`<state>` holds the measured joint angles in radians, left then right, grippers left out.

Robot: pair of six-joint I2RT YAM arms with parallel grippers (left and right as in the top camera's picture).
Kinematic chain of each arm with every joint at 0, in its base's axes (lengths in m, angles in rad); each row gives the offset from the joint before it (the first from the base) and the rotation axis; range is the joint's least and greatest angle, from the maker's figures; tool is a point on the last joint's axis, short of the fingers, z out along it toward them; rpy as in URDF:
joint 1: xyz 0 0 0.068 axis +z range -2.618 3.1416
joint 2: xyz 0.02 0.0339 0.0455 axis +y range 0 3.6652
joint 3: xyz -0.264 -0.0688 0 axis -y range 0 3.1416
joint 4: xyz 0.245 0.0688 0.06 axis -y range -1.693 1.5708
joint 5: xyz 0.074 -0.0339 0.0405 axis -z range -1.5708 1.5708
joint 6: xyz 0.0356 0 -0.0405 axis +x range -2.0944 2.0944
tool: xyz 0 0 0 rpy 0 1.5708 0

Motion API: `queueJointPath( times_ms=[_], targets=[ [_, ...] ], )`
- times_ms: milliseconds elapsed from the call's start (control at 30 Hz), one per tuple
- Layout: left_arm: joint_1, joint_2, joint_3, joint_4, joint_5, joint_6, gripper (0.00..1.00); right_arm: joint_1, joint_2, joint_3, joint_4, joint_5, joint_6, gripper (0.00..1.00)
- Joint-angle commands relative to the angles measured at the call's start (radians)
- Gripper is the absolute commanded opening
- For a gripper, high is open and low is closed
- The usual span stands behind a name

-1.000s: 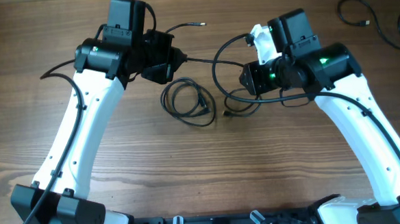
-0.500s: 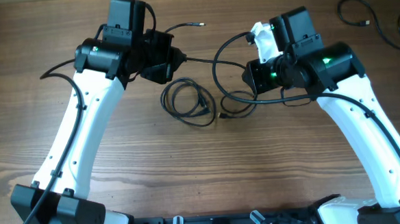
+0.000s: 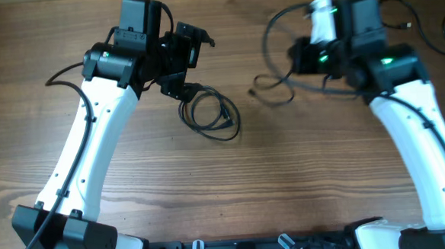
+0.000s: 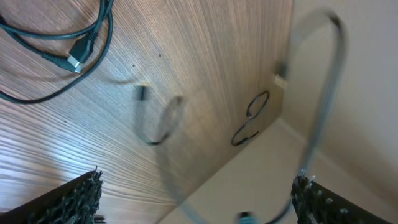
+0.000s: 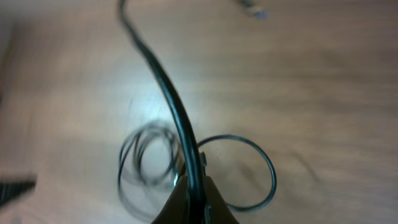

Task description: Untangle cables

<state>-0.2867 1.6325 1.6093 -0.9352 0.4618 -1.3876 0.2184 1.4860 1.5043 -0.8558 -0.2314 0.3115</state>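
On the near side of the coiled cable (image 3: 210, 114), toward the arm bases, a broad bare stretch of wooden surface (image 3: 286, 182) is left open. The coiled cable itself is laid flat at mid-surface in overlapping loops, a plug end being seen among them in the left wrist view. Just beyond it and to its left, the left fingers (image 4: 78, 199) are spread wide with nothing gripped; only their dark tips are shown, cut off at the bottom corners of that view. To the right of the coiled cable, the lifted cable (image 3: 271, 34) is pinched between the closed right fingers (image 5: 185, 208), whose tips are cut off by the frame. Much of this cable is smeared by blur. Farther right, near the far edge, further cables (image 3: 394, 12) are partly hidden behind the right arm and cut off at the picture's border.
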Motion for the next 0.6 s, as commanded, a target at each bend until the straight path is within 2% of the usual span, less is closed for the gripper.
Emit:
queueJointPath(
  times_ms=[0,67,167,233,433,567],
  targets=[
    [0.003,0.001,0.014,-0.003,0.004,0.110,1.00,-0.132,-0.035,0.024,0.061,0.015,0.135,0.04],
    [0.003,0.001,0.014,-0.010,-0.018,0.131,1.00,-0.222,-0.035,0.024,0.097,0.021,0.192,0.04],
    [0.003,0.001,0.014,-0.055,-0.094,0.132,1.00,-0.394,-0.035,0.024,0.125,0.137,0.347,0.04],
    [0.003,0.001,0.014,-0.068,-0.117,0.132,1.00,-0.483,-0.035,0.024,0.138,0.243,0.401,0.04],
    [0.003,0.002,0.014,-0.069,-0.124,0.132,1.00,-0.623,0.013,0.023,0.198,0.667,0.395,0.04],
    [0.003,0.002,0.014,-0.070,-0.133,0.132,1.00,-0.645,0.105,0.023,0.219,0.719,0.375,0.04]
  ],
)
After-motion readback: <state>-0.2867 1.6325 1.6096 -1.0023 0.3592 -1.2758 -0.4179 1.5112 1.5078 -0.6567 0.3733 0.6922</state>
